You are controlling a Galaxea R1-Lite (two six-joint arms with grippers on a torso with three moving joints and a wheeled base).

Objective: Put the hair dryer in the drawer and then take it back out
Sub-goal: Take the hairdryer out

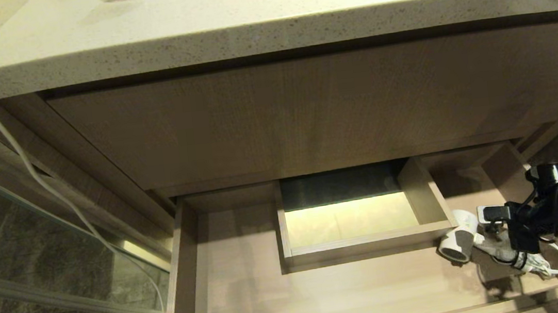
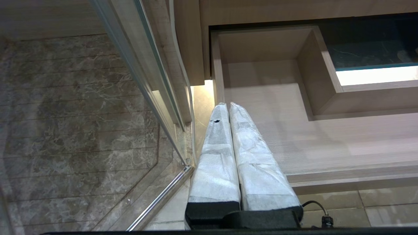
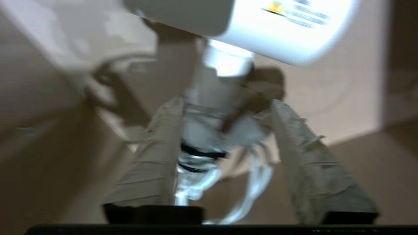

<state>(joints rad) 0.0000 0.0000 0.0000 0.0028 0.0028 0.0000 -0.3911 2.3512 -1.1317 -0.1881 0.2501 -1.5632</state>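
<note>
So the right gripper [image 3: 225,107] has its padded fingers [image 3: 153,156] spread well apart, straddling the bundled cord and handle end of the hair dryer [image 1: 458,241]. Can't tell for sure if a finger is brushing the cord, since the wrist view is smeared, but it's clearly not clamped on anything. The dryer lies on its side on the floor of the open drawer [image 1: 253,304], at the right end, white round end pointing toward the front-left, cord [image 1: 533,260] bunched beside it under the gripper. It's just right of the boxed cutout [image 1: 353,221] in the middle of the drawer.

Left gripper [image 2: 225,106] hangs off by the drawer's left corner, fingers pressed together, holding nothing.

Above the drawer is a taller wood panel [image 1: 305,112] and a speckled stone countertop [image 1: 265,28]. Glass partition [image 1: 34,244] and marble tile floor [image 2: 81,130] on the left.
</note>
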